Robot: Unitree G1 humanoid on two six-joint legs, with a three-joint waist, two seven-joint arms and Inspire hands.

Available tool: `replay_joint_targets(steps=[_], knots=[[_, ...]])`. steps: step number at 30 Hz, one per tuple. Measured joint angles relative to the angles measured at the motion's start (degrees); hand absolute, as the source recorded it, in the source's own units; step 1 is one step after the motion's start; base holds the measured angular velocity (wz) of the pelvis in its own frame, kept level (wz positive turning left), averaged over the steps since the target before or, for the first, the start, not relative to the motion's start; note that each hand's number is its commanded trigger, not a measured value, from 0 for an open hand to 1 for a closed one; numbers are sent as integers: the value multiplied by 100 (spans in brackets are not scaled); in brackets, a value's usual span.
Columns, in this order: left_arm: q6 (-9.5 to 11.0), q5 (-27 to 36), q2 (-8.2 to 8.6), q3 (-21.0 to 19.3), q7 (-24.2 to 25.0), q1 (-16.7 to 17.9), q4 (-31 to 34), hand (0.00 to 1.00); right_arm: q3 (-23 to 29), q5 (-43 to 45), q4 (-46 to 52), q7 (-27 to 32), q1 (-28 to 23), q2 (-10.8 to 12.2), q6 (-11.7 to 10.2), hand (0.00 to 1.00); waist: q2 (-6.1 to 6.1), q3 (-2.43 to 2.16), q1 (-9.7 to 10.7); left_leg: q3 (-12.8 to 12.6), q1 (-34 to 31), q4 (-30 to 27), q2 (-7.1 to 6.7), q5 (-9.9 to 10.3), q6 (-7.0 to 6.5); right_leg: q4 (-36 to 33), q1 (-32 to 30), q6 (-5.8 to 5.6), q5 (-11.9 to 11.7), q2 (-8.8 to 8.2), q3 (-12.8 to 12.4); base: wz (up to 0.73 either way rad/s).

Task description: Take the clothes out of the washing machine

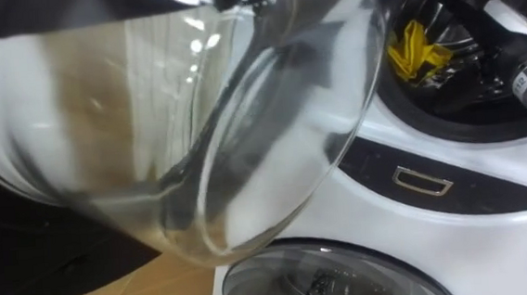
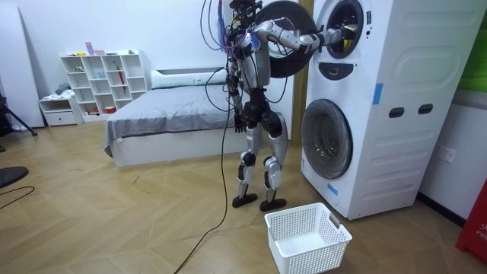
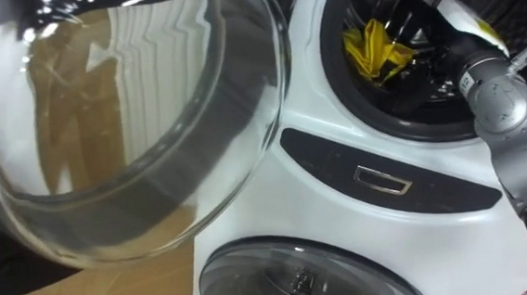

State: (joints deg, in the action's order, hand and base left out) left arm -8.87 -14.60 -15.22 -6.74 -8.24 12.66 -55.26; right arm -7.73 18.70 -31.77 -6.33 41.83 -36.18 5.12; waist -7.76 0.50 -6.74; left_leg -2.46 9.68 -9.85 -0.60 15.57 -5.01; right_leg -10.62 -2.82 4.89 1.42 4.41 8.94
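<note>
A yellow cloth (image 3: 374, 49) lies crumpled inside the dark drum (image 3: 426, 80) of the upper machine, also visible as yellow cloth (image 1: 415, 51). My right arm reaches into that drum from the right. My right hand (image 3: 442, 14) sits just right of the cloth, and its fingers are lost in the dark drum. The room view has me standing upright facing the stacked white machines (image 2: 380, 106), right arm stretched to the upper opening (image 2: 340, 29). My left hand (image 2: 240, 120) hangs low by my hip.
The upper machine's round glass door (image 1: 197, 124) is swung open and hangs close before my head on the left. Below is the lower machine's shut round door (image 3: 300, 275). A white laundry basket (image 2: 308, 237) stands on the wood floor by my feet. A bed (image 2: 167, 122) lies behind me.
</note>
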Motion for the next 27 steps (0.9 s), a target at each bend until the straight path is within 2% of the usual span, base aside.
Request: replay_joint_targets(steps=[13, 14, 15, 18, 23, 27], knots=[[-41, 31, 1, 21, 15, 3, -3, 0, 0, 0, 75, 14, 45, 0, 68, 0, 41, -7, -52, 15, -9, -11, -2, -3, 2, -4, 0, 1, -1, -14, 51, 0], [-36, 34, 0, 21, 21, 3, -3, 0, -5, 0, 75, 14, 45, 0, 65, 84, 56, -9, -55, 16, -9, -14, -2, -4, 1, -4, 3, 2, -1, -16, 48, 0], [-32, 35, 0, 22, 25, 1, -3, 0, -10, 1, 75, 14, 45, 0, 65, 99, 63, -10, -57, 16, -9, -17, -2, -4, 1, -4, 4, 2, -1, -17, 48, 0], [-18, 33, -28, 26, 55, -40, -23, 0, -50, 9, 95, -23, 45, 0, 62, 100, 75, -6, -58, 15, -9, -25, -3, -5, 3, -12, 5, 3, -1, -20, 49, 0], [66, 28, -141, 146, 121, -211, -376, 0, -350, 72, 191, -414, 91, -77, 72, 100, 63, -16, -49, 16, -10, -25, -7, -18, 24, -16, -1, 29, -17, -20, 47, -1], [75, 27, -174, 148, 125, -230, -453, 0, -507, 181, 182, -435, 160, -98, 140, 100, 57, -19, -91, 28, -13, -23, -6, -27, 38, -13, -3, 34, -21, -21, 60, 1]])
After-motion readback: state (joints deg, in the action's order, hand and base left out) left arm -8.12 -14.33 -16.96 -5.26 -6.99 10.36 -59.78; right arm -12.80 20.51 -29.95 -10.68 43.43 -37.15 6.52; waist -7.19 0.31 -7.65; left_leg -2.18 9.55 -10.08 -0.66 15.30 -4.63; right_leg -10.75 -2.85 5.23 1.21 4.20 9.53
